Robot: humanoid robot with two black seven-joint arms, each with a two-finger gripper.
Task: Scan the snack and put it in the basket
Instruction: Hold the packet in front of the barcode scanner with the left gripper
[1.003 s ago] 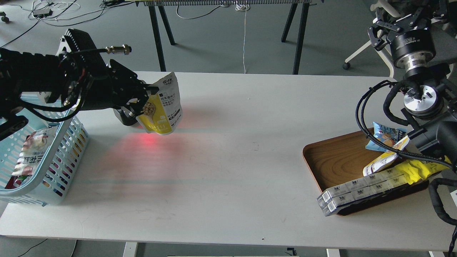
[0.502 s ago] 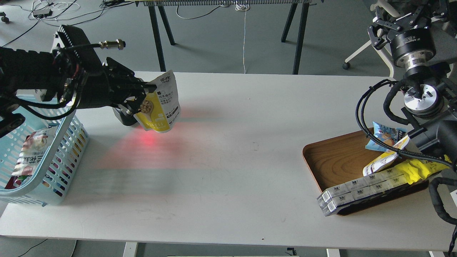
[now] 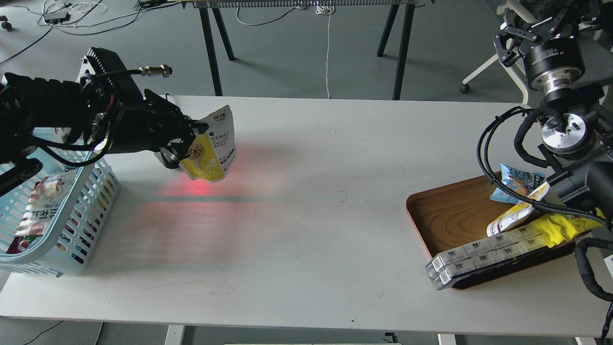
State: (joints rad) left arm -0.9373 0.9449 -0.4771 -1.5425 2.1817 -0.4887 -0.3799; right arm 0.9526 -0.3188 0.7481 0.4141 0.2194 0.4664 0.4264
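The white counter (image 3: pixel 306 230) carries a wash of red scanner light on its left half, with a bright spot just under the pouch. At the counter's left edge sits the light blue basket (image 3: pixel 72 239), already holding at least one packet; well apart on the right is a brown wooden tray (image 3: pixel 450 211) with other packets and boxes. The left arm reaches in over the basket's rim, and its left pincer (image 3: pixel 194 139) is clamped on the snack (image 3: pixel 213 148), which hangs in the air over the red glow, tilted, yellow bottom down and white top up, clear of the counter. The right pincer (image 3: pixel 531 31) is raised at the far right; its fingers look spread, with nothing between them. The step looks like the scan itself, or its very end. To do it well, I would keep the printed back turned squarely to the red light and the pouch steady, then carry it left above the rim and release only once it is inside the basket.
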